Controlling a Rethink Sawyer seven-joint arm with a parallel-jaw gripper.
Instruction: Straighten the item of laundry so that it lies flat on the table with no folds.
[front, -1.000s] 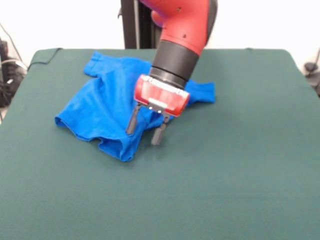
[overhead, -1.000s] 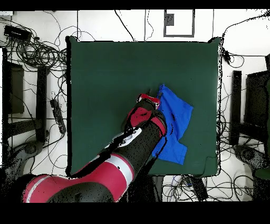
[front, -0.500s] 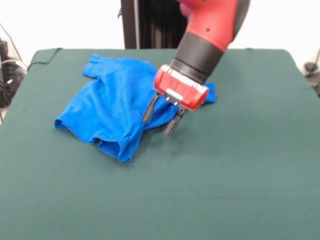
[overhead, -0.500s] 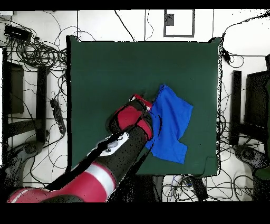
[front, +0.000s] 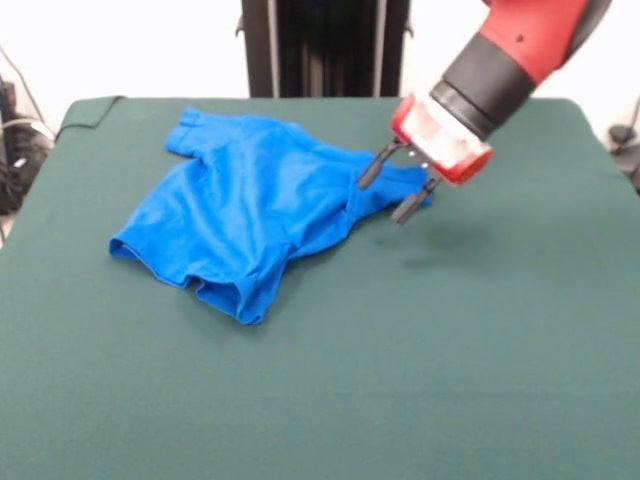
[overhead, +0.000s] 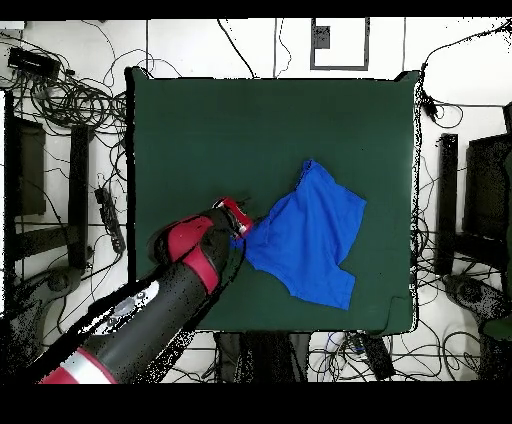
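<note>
Shirt (front: 235, 215): blue, crumpled, on the far half of the green surface (front: 420, 380), toward the front view's left; hem doubled over at the near edge.
Gripper (front: 392, 192): at the shirt's sleeve end; jaws parted, 1 finger (front: 369, 169) over the cloth; no fabric is pinched.
Risk 1: a thin pinch could slip, leaving the sleeve bunched.
Risk 2: a sideways pull may drag the whole shirt, folds intact.
</note>
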